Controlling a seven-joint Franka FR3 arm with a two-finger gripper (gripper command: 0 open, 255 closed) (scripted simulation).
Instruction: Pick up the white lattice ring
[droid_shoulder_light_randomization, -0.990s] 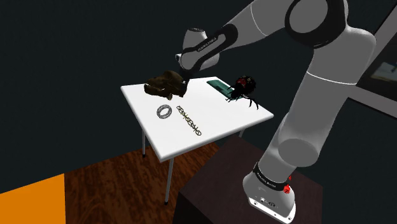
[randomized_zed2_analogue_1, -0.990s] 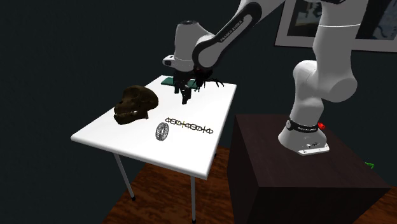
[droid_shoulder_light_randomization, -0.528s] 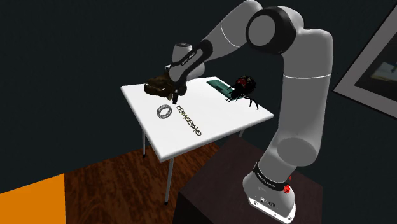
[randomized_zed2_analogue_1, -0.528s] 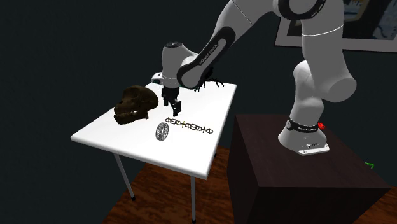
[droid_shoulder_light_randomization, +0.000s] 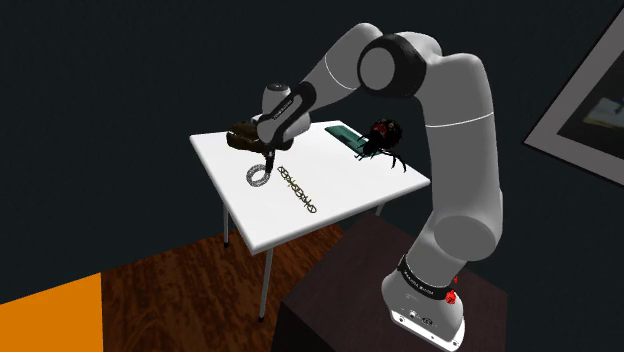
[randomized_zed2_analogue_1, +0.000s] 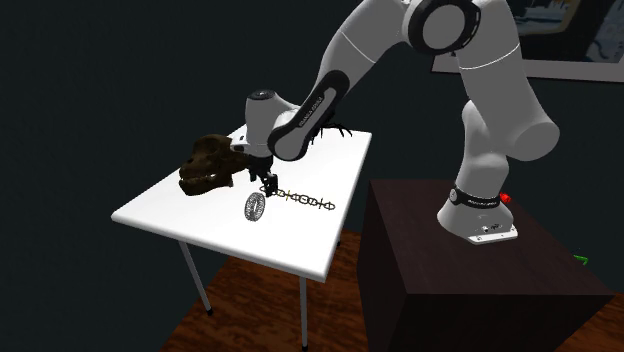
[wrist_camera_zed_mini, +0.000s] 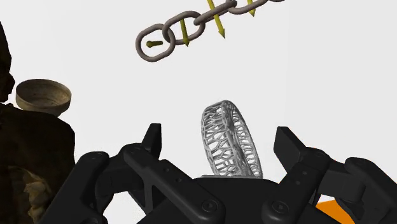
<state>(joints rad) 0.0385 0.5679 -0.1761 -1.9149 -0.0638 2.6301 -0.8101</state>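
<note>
Open wide and holding nothing, my gripper (wrist_camera_zed_mini: 217, 137) hangs low over the white table (droid_shoulder_light_randomization: 330, 170). I see the dark brown skull (randomized_zed2_analogue_1: 205, 165) just beside the hand, on the table's far part in the shoulder view. A grey chain (wrist_camera_zed_mini: 191, 28) with yellow pins lies flat beyond the fingertips. Smallest, the white lattice ring (wrist_camera_zed_mini: 230, 140) stands upright on its edge on the table, between the two black fingers (wrist_camera_zed_mini: 151, 137), with a gap on each side; neither touches it.

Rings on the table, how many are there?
1. The ring stands on edge between the open fingers, untouched, by the end of the chain; the skull could hide another.
</note>
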